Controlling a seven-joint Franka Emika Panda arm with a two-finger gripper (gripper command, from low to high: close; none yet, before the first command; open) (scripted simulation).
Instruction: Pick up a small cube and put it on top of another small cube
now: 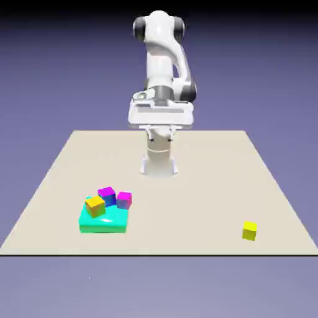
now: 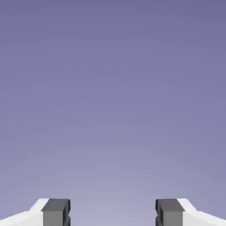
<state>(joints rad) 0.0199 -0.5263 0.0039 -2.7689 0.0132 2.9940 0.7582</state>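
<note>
The small lemon-yellow cube (image 1: 249,231) rests alone on the table near the front edge, toward the exterior view's right. The other small cube (image 1: 107,195), with a magenta-purple top and blue sides, sits at the front left on a cyan block. My gripper (image 1: 160,135) hangs high above the table's far middle, close to the robot's base and far from both cubes. In the hand view the gripper (image 2: 112,212) is open, its two grey fingertips (image 2: 56,212) wide apart with only the blue-violet backdrop between them. Neither cube shows there.
A flat cyan block (image 1: 103,220) lies at the front left. An orange-yellow cube (image 1: 95,205) and an all-magenta-pink cube (image 1: 124,199) sit on it beside the purple-topped cube. The robot's base (image 1: 159,163) stands at the table's far middle.
</note>
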